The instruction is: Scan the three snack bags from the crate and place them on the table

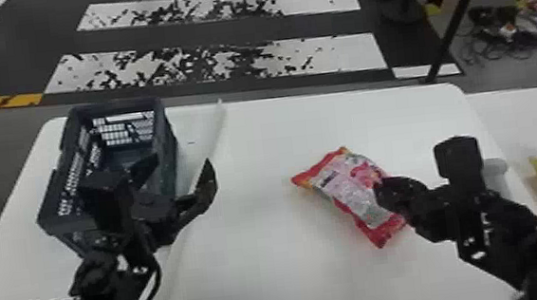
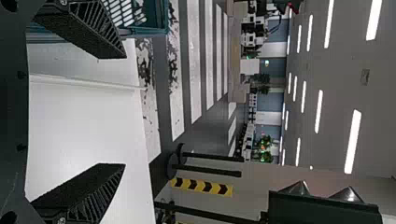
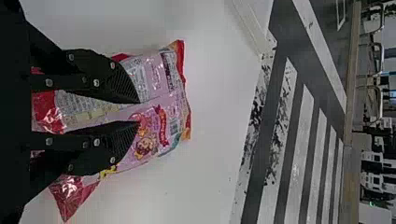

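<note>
Snack bag (image 1: 345, 186) is beneath your right gripper (image 1: 384, 190), while your left gripper (image 1: 182, 158), fingers apart, partly hides the crate (image 1: 54, 210) on the worktop (image 1: 265, 266).

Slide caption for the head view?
Right gripper at the red-edged snack bag, left gripper open near the dark crate.

It looks like a big indoor hall: the floor (image 1: 221, 31) has white road stripes (image 1: 343, 53), and long lights (image 2: 353, 142) shine on the ceiling (image 2: 345, 56).
</note>
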Controlling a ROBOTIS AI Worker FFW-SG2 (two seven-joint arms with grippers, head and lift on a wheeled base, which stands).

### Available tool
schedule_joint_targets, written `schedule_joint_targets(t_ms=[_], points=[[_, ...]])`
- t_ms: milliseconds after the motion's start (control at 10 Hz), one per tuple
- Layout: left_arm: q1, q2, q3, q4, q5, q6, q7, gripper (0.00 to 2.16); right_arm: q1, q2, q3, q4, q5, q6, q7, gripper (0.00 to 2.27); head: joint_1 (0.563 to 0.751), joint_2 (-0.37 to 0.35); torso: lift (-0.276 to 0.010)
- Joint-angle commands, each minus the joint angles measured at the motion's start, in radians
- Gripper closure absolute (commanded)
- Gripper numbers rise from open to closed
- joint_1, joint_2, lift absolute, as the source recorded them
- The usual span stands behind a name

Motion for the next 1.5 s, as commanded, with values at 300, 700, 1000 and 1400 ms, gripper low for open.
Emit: schedule_joint_targets(t_ms=[300,700,1000,1400], points=[[0.008,-0.001,0.000,-0.001,-0.002,0.003,0.000,0.04,-0.064,0.034,0.010,0.191,0.015,-0.066,0.028,2.26,0.695,-0.058,-0.062],[0.008,-0.002,-0.006,-0.001,-0.005,0.003,0.000,0.04,-0.057,0.043,0.041,0.259,0.026,-0.085,0.046,2.26,0.695,-0.050,-0.062],[0.009,-0.004,-0.006,-0.004,-0.006,0.006,0.000,0.04,-0.001,0.043,-0.003,0.070,0.024,-0.066,0.043,2.26,0.695,-0.051,-0.062],[0.012,-0.009,-0.008,-0.008,-0.011,0.006,-0.002,0.04,-0.030,0.045,0.098,0.053,0.017,-0.069,0.101,2.26,0.695,0.000,-0.062]])
